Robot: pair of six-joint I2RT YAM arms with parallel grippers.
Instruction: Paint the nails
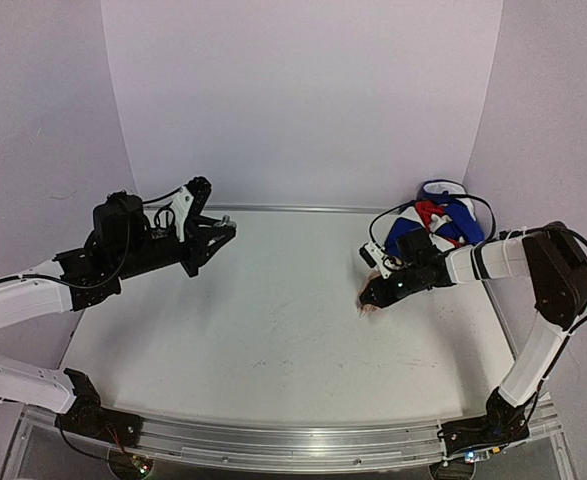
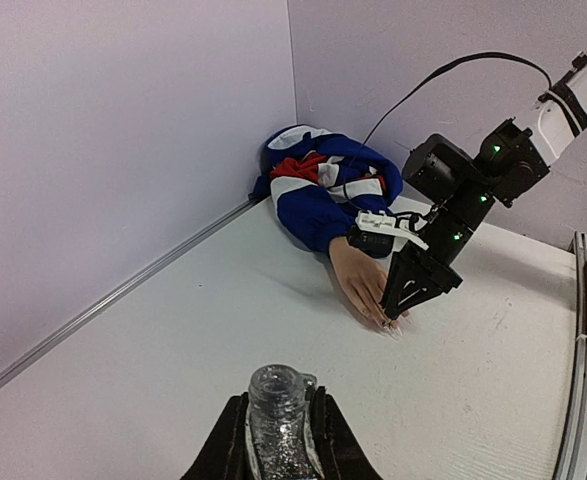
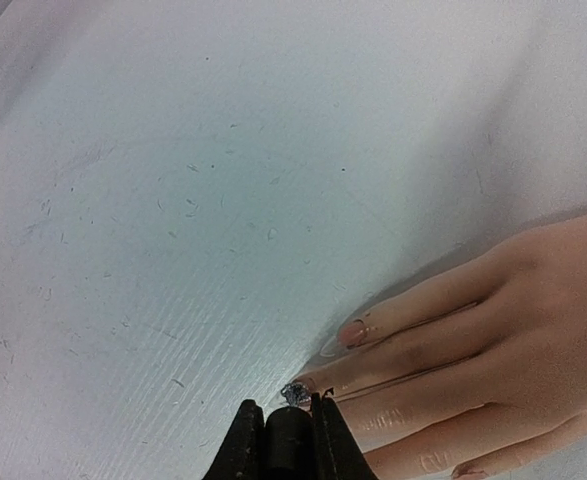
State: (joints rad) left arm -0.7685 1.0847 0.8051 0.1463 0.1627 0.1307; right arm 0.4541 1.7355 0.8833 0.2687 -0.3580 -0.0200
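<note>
Pressed together on the dark stem of a brush [image 3: 288,445], the right claw [image 3: 286,418] is being held low over the fingertips of the mannequin hand [image 3: 493,350]. The brush's glittery tip appears to be touching the end of one finger, though actual contact cannot be confirmed.

The hand is lying flat on the table [image 1: 273,340], toward the right edge. Its blue, white and red sleeve [image 1: 443,225] is bunched into the far right corner. The fingers are pointing away from that corner, toward the middle of the table, so their long axis is running from the corner inward. The nails [image 3: 351,333] are being presented at the inward ends, side by side. The next one lies just beside the brush tip, across that axis.

A short sideways shift, not a reach, is judged to be what the coming stroke calls for, and the right arm is by far the nearer.

Well apart, near the left edge, the left claw [image 2: 276,400] is clamped around an uncapped bottle [image 2: 278,435] of glitter polish. The bottle is being kept upright and raised off the table.
</note>
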